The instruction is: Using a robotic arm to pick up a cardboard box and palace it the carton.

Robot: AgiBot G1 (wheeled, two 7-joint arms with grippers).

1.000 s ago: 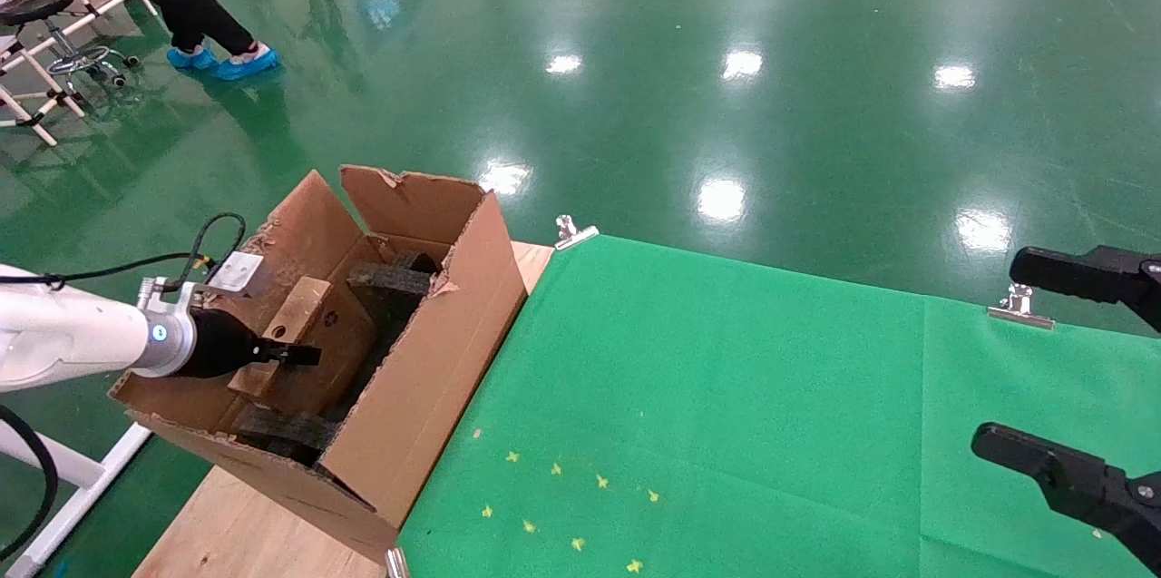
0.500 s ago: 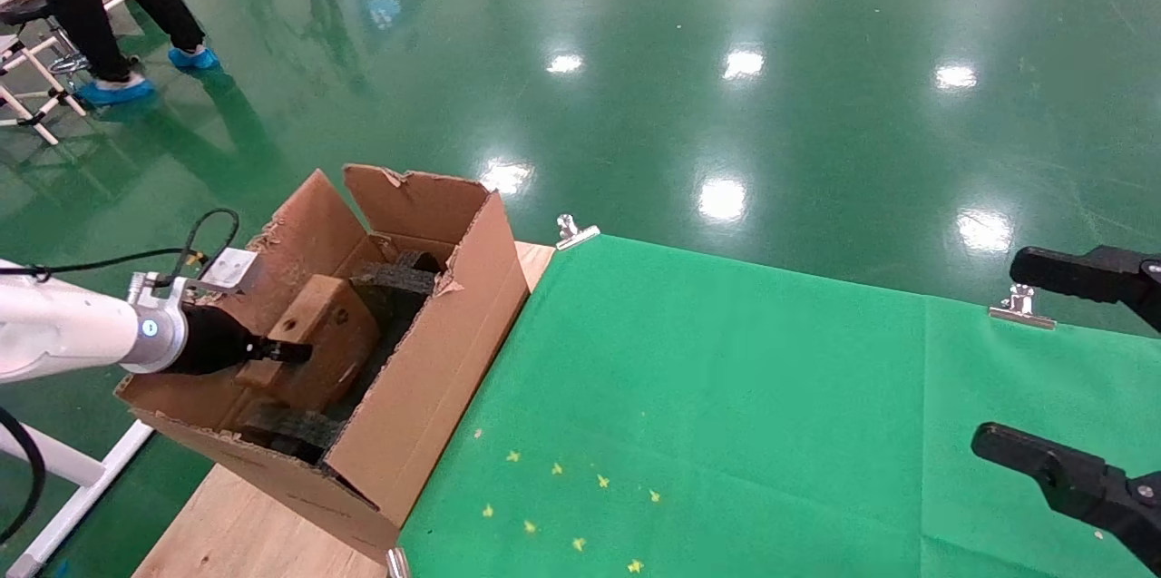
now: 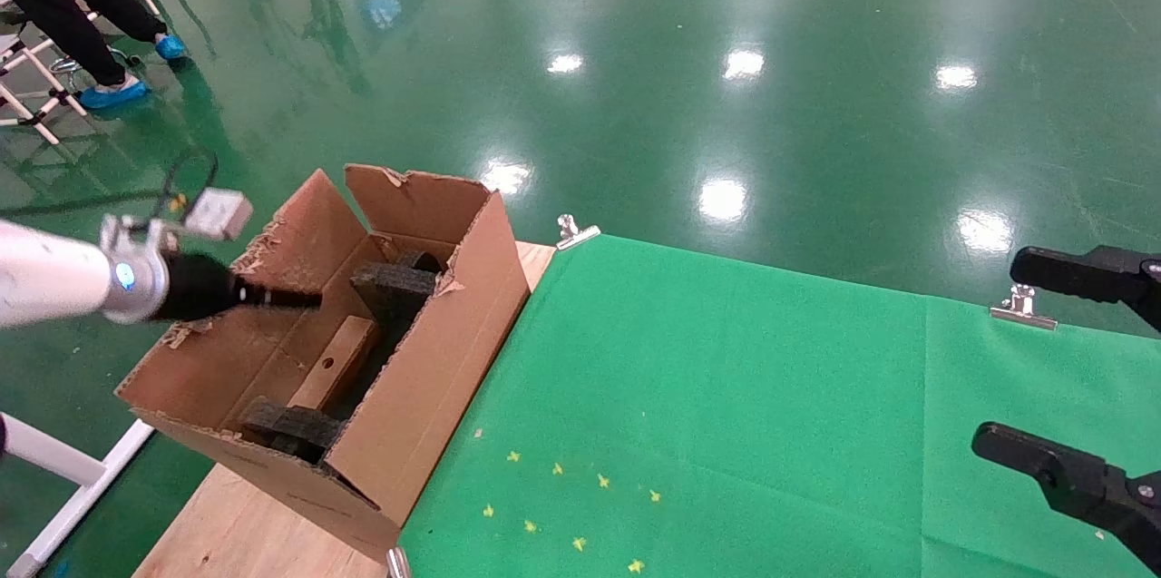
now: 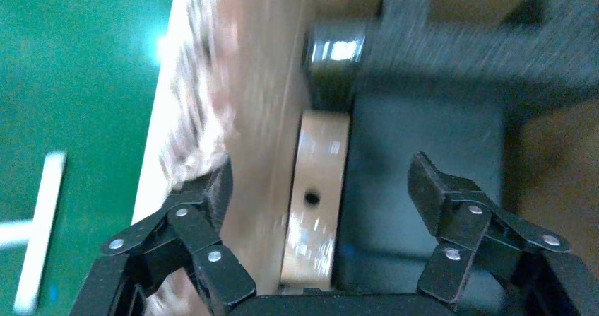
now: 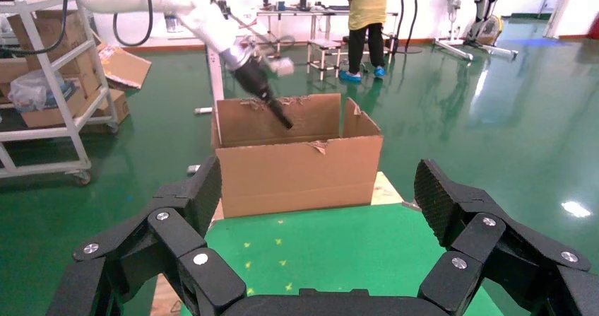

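With the cardboard box (image 3: 333,363) already down inside the carton (image 3: 426,378), placing looks done. Left gripper (image 3: 286,297) hangs above the carton's left wall, jaws spread and holding nothing; the left wrist view shows both fingers (image 4: 205,189) apart with the box (image 4: 315,203) below them. Box stands on its narrow side on the carton floor, round hole up, between black foam blocks (image 3: 395,280); long axis runs from the carton's near end to its far end. It lies below and slightly right of the left gripper, so that arm is far nearer. Carton sits on the desk's (image 3: 236,533) left end, beside the green cloth (image 3: 726,433). Right gripper (image 3: 1070,369) is parked over the desk's right edge, jaws spread, empty, well apart from the carton.
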